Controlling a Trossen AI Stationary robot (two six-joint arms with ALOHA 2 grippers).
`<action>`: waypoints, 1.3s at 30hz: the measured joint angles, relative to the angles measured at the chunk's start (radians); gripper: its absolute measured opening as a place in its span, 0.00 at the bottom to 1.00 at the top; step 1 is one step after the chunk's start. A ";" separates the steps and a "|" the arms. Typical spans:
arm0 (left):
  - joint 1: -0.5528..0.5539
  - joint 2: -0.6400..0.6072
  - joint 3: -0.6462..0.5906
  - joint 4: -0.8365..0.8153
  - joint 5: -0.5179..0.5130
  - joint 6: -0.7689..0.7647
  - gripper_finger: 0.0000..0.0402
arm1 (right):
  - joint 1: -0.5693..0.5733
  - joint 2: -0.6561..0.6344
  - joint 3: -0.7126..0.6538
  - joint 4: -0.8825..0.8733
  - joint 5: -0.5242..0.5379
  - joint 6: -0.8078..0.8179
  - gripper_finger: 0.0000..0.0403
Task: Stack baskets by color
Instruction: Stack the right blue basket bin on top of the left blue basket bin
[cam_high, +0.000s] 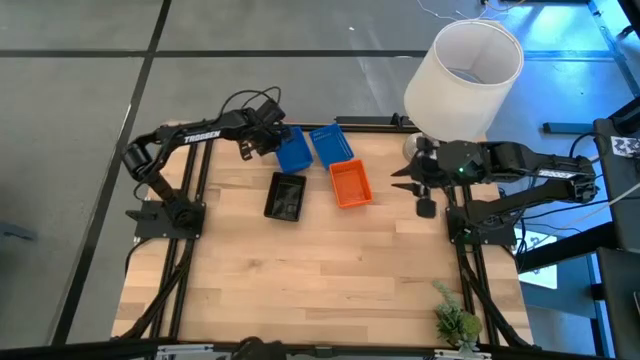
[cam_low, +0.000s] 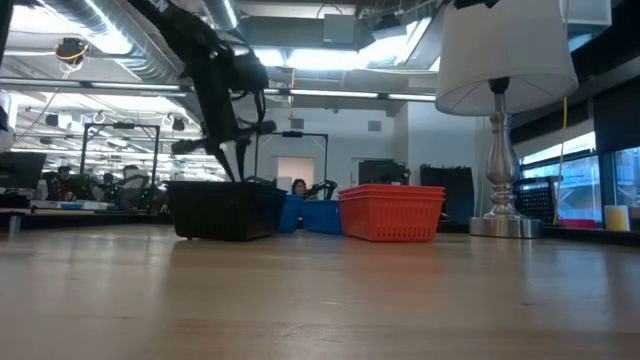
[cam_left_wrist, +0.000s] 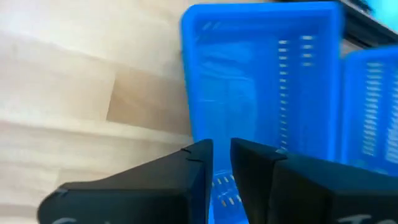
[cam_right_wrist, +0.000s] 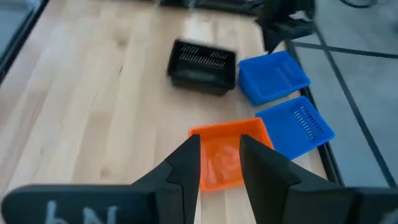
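Observation:
Two blue baskets lie side by side at the table's far edge, one on the left (cam_high: 294, 154) and one on the right (cam_high: 331, 144). An orange basket (cam_high: 350, 184) and a black basket (cam_high: 285, 196) rest on their bottoms nearer the middle. My left gripper (cam_high: 268, 140) slants down over the left blue basket's (cam_left_wrist: 261, 81) left end. It is open by a narrow gap. My right gripper (cam_high: 404, 180) hangs open above the table's right side, right of the orange basket (cam_right_wrist: 222, 158), holding nothing. My left gripper comes slanting down from the table's left, and the blue basket's end wall (cam_left_wrist: 222, 186) shows in the gap between its fingers. Whether either finger touches the wall I cannot tell. The basket lies flat on the table.
A lamp with a large white shade (cam_high: 465, 72) stands on a metal base (cam_low: 505, 222) at the far right corner, beside my right arm. A small green plant (cam_high: 455, 320) sits at the near right corner. The near half of the wooden table (cam_high: 300, 290) is bare.

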 joint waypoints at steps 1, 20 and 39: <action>-0.006 -0.016 0.000 -0.001 -0.004 0.035 0.12 | -0.009 0.010 0.000 0.026 0.009 0.014 0.27; -0.259 -0.418 0.000 -0.001 -0.013 0.402 0.11 | -0.405 0.638 0.197 0.345 -0.060 0.306 0.27; -0.277 -0.423 0.000 -0.002 -0.013 0.486 0.11 | -0.576 0.994 0.322 0.285 -0.107 0.407 0.27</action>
